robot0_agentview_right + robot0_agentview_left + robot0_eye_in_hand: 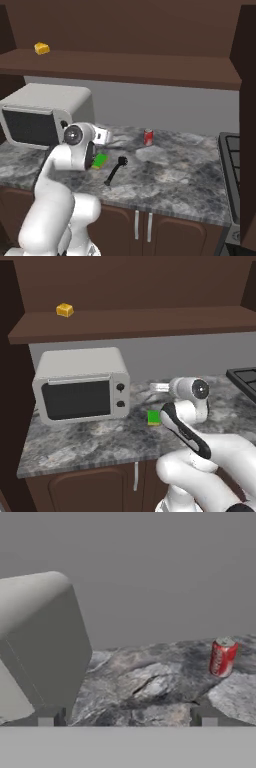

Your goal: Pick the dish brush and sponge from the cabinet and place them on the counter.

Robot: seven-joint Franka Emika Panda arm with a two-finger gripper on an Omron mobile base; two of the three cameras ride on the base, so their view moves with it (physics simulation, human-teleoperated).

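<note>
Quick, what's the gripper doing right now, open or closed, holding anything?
Gripper: open, jaws wide apart, nothing between them; it faces along the grey mottled stone counter.

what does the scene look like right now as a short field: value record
sponge: lying on the counter, beside the dish brush
dish brush: lying on the counter
gripper: open, empty, facing the back wall
red can: upright on the counter
microwave: at the counter's left end
cabinet shelf: holds a small yellow block
</note>
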